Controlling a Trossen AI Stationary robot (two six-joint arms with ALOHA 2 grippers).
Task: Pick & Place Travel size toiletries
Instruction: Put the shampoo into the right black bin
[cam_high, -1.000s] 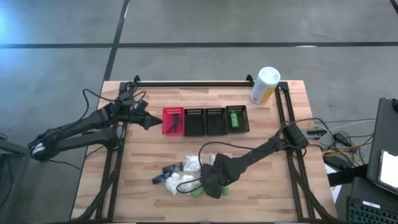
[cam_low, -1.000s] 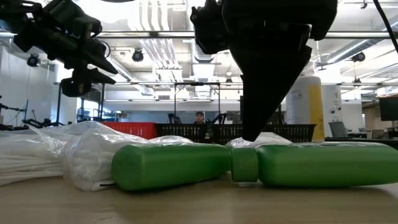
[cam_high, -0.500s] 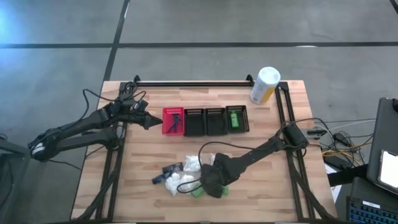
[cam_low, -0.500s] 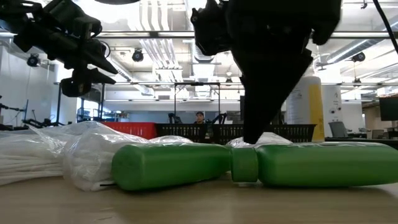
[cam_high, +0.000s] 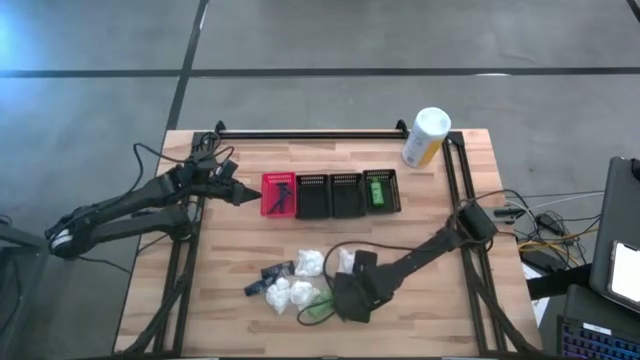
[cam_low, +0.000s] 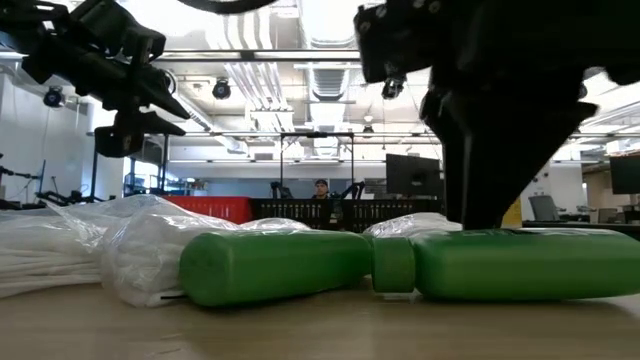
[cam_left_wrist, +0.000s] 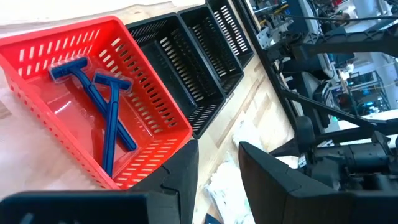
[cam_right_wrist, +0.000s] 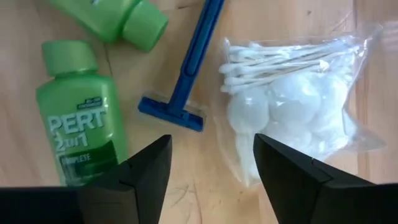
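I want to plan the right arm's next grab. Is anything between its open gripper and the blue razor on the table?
Nothing visible does. In the right wrist view the right gripper hangs open above the blue razor, with bare wood between. A green bottle lies beside it on one side, a bag of cotton swabs on the other.

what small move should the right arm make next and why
Probably lower the right gripper straight down onto the blue razor. Its fingers stand open above the razor's head, with the green bottle on one side and the bag of cotton swabs on the other, its near edge reaching into the gap. The red basket already holds two such razors.
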